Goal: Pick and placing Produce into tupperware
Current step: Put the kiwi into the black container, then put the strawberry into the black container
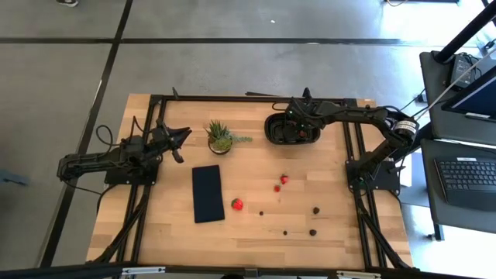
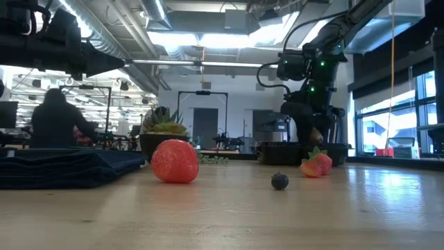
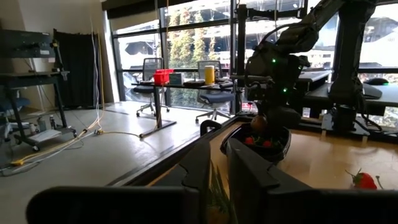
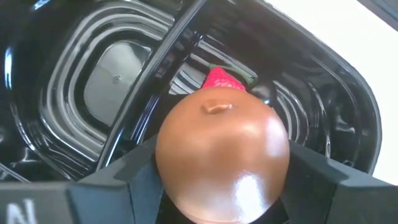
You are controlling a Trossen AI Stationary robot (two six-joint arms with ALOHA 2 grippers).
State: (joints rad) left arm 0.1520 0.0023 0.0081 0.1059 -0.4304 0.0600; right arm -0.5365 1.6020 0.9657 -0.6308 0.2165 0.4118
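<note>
The black oval tupperware stands at the table's far side with red pieces inside it. My right gripper hangs over it, shut on a brown kiwi-like piece. Loose produce lies on the wood: a strawberry, two smaller red pieces and several dark berries. My left gripper waits at the table's left, level, with a narrow gap between its fingers and nothing in it. My right gripper pinches the brown piece by two opposite sides, one finger on each. The fingers come from above, pointing steeply down. The piece is lifted clear over the inside of the tupperware, above a red piece lying there.
A spiky green potted plant stands between the two grippers. A flat dark pad lies left of the loose produce. Black frame rails run along the table's sides. A person sits in the room beyond.
</note>
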